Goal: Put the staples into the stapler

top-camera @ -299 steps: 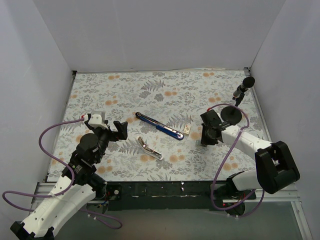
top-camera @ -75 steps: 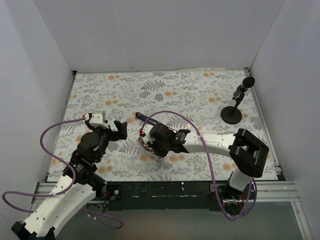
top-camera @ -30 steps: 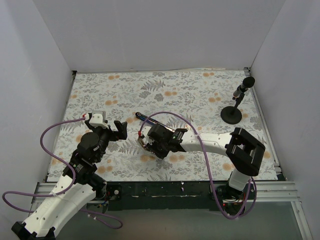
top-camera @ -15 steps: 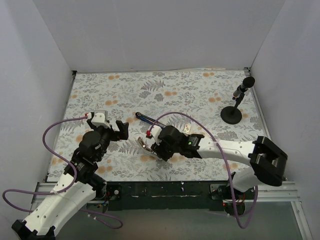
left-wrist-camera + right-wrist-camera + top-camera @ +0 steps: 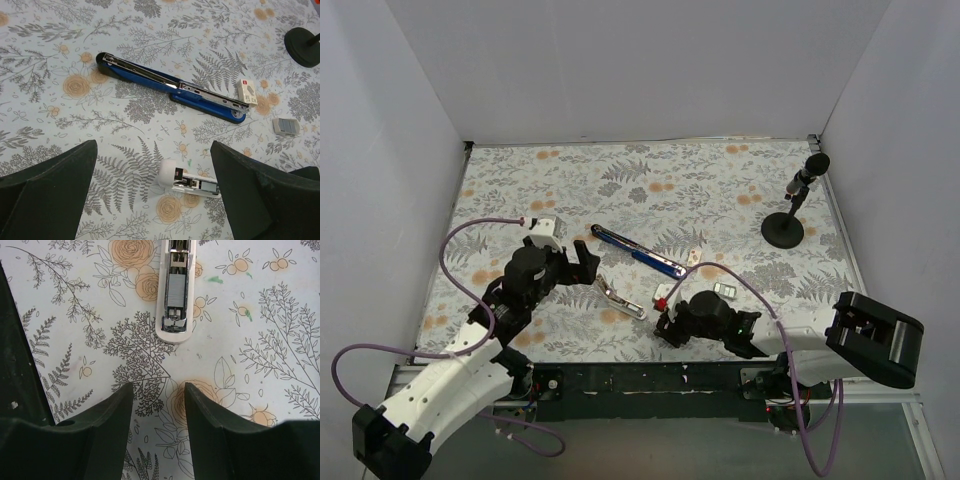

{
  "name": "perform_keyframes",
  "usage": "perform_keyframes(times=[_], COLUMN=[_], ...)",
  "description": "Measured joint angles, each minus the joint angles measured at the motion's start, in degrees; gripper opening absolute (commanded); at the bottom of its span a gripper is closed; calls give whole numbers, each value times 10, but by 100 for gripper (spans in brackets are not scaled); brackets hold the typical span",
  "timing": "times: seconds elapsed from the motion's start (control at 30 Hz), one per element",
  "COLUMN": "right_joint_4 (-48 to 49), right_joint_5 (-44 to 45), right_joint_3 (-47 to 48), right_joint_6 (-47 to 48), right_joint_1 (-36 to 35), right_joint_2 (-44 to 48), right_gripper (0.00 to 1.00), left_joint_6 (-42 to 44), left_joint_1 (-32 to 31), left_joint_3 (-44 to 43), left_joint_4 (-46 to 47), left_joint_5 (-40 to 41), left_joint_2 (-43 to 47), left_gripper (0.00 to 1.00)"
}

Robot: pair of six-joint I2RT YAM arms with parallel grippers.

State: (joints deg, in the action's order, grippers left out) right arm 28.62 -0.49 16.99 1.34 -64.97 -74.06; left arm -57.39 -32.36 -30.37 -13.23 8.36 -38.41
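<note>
End effector of right arm point(image 5: 159, 390) half-open, empty

The blue stapler point(image 5: 638, 251) lies across the middle of the table point(image 5: 740, 180), running from far left to near right. Just beside its right end sits a box point(image 5: 694, 258). Farther right of that end, and nearer the arms, lie the staples point(image 5: 725, 291), apart from both. In front of the stapler lies a smaller white stapler, roughly parallel to it and not touching it. Well to the right of the stapler and behind it, a microphone stand point(image 5: 785, 228) stands near the table's right edge. The left gripper point(image 5: 576, 264) sits just in front of the blue stapler's left end. The right gripper point(image 5: 665, 325) sits in front of its right end, by the near edge.
</note>
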Motion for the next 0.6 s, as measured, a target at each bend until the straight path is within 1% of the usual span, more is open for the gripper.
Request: perform_keyframes(times=[0.2,0.37,0.6], right_joint_4=[171,266,370], right_joint_5=[-6,-13,-19], right_joint_3=[-56,-63,-67], right_joint_6=[6,29,47], right_joint_1=[0,0,0], right_joint_2=[-14,-45,-124], right_gripper=[56,55,51], left_joint_6=[-28,-38,-45], left_joint_1=[0,0,0], left_joint_3=[0,0,0], left_joint_4=[2,11,12], left_joint_5=[-20,-24,-29], left_joint_2=[-33,-52,-80], left_gripper=[98,98,98])
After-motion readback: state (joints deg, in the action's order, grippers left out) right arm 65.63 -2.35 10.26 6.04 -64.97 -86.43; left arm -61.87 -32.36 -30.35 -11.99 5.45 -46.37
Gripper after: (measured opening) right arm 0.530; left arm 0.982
